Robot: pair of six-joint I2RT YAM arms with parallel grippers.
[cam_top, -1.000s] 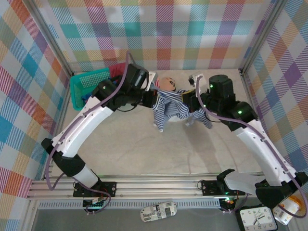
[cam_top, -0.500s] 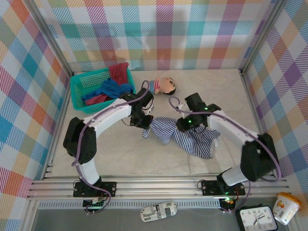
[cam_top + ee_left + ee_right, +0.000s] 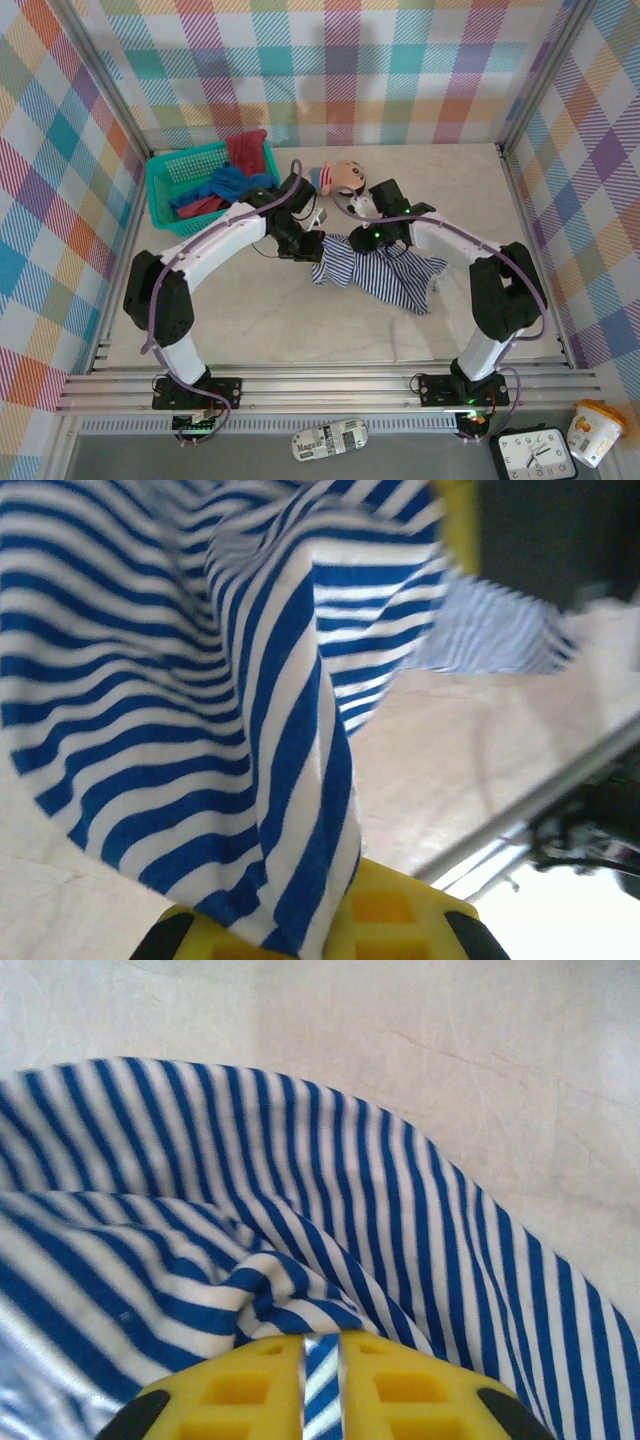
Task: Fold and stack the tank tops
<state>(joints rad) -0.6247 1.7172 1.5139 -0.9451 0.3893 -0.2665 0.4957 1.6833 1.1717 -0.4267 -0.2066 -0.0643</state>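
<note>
The navy-and-white striped tank top (image 3: 385,278) lies crumpled on the table's middle, its far edge lifted between both grippers. My left gripper (image 3: 318,246) is shut on its left corner; the striped cloth (image 3: 200,680) hangs from those yellow fingers (image 3: 400,920). My right gripper (image 3: 366,238) is slightly open at a fold of the same top (image 3: 300,1210), with a strip of cloth in the narrow slit between its fingers (image 3: 240,1390). The bright blue top (image 3: 232,181) and the dark red top (image 3: 246,148) sit in the teal basket (image 3: 162,186).
A big-headed doll (image 3: 344,177) lies just beyond the grippers, near the back wall. The basket stands at the back left. Checked walls close in three sides. The aluminium rail (image 3: 320,385) runs along the near edge, with bare table in front of the top.
The striped top came down from hanging in the air onto the table. Both grippers then drew its far edge back toward the doll. The slit between the right fingers widened slightly.
</note>
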